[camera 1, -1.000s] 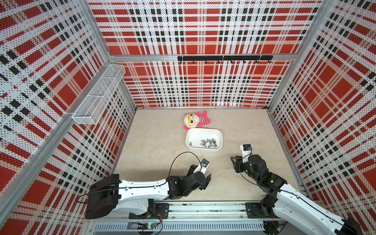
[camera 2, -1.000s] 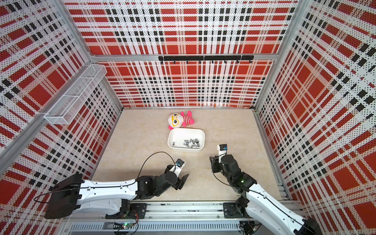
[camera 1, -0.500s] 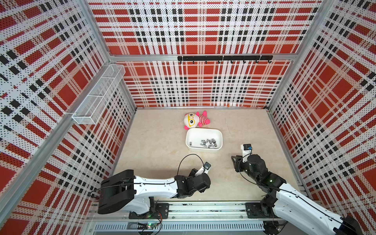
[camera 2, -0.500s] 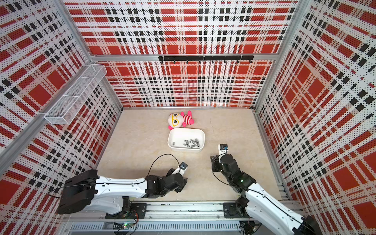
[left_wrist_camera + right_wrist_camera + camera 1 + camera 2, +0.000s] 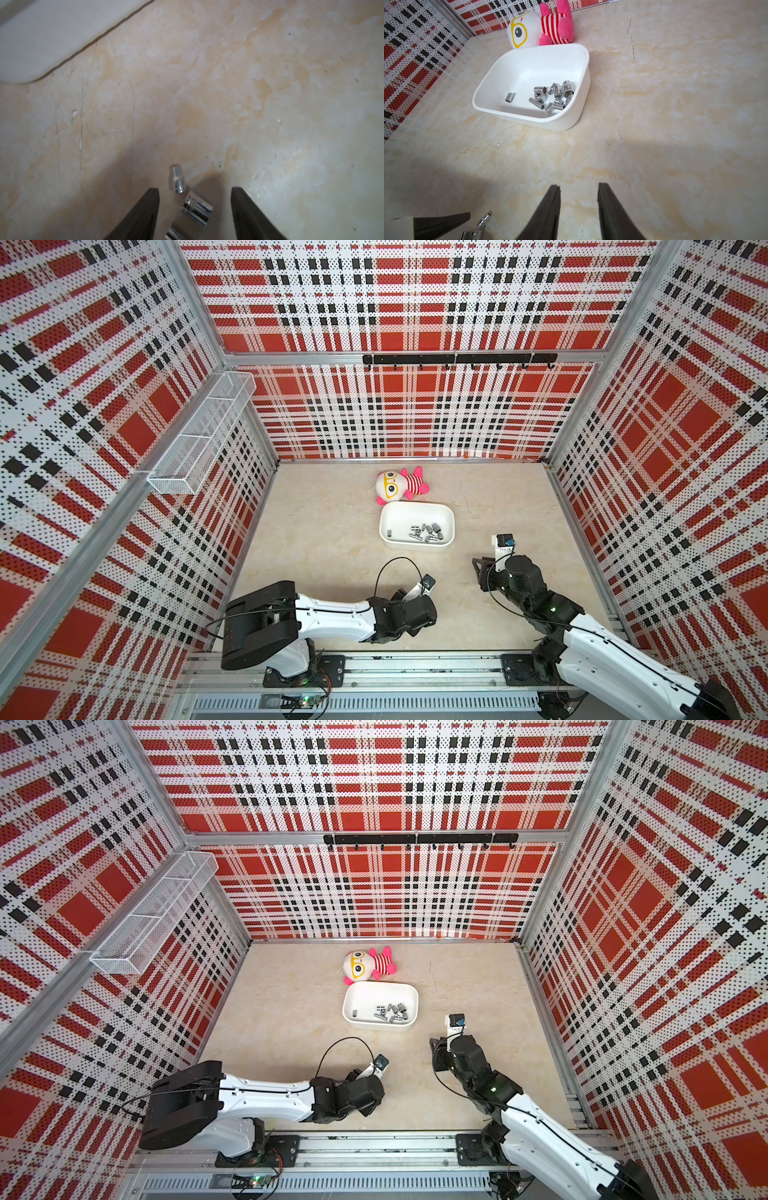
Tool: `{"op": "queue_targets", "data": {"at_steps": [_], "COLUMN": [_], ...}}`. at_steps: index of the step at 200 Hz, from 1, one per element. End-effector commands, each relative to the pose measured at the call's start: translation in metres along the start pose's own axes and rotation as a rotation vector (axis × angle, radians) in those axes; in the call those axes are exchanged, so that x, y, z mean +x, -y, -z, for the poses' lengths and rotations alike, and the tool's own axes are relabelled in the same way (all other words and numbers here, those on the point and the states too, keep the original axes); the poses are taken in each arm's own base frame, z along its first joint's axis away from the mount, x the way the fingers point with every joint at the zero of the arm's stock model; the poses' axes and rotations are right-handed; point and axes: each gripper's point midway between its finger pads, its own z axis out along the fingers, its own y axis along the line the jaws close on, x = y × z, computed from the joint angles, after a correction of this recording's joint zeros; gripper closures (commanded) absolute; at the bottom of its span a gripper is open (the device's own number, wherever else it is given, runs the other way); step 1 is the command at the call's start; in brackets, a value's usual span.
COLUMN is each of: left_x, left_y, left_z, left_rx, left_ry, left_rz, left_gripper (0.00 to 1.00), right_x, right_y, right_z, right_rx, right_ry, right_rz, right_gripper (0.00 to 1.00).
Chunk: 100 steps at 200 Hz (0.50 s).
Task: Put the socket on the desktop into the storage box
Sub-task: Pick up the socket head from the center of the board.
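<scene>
Nearest the front rail, the left gripper (image 5: 195, 190) sat low over the desktop (image 5: 249, 83) with its jaws standing moderately apart and gripping nothing. A larger socket (image 5: 197, 208) lay on its side between the two dark fingers (image 5: 145, 214), clear of both. A small socket (image 5: 178, 181) lay just beside it, slightly past the fingertips, and a third socket (image 5: 173, 234) was cut off at the frame edge. These three were still on the desktop, well apart from the storage box (image 5: 415, 503). To the robot's right, the right gripper (image 5: 579, 187) hung above bare marble-veined surface, its jaws narrowly parted and empty. The right wrist view caught one left finger (image 5: 440, 223) beside the small socket (image 5: 484, 220). Farther in, near the middle of the desktop, the white storage box (image 5: 564, 122) stood upright. It held a heap of sockets (image 5: 554, 95) gathered toward one end and a lone socket (image 5: 509, 97) lying apart from them. Just behind the box lay a plush doll (image 5: 399, 485), white-headed with a red-striped body; whether it touched the rim could not be told. Beyond that rose the plaid walls, with a wire basket (image 5: 203, 435) on the left wall and a black hook rail (image 5: 457, 359) across the back.
</scene>
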Motion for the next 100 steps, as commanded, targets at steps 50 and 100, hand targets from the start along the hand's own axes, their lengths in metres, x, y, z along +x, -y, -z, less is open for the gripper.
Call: {"op": "queue_targets", "data": {"at_steps": [50,100], "left_x": [0.001,0.01], "left_y": [0.001,0.005], "left_z": [0.0,-0.01], "left_rx": [-0.006,0.0], "left_ry": [-0.014,-0.058], "left_rz": [0.006,0.015], "left_gripper": [0.5,0.5], "right_x": [0.001,0.002], "right_y": [0.001,0.002], "right_z": [0.0,-0.002], "right_rx": [0.001,0.006], "right_ry": [0.01,0.002], "right_rz": [0.005,0.009], "right_gripper": [0.64,0.64]}}
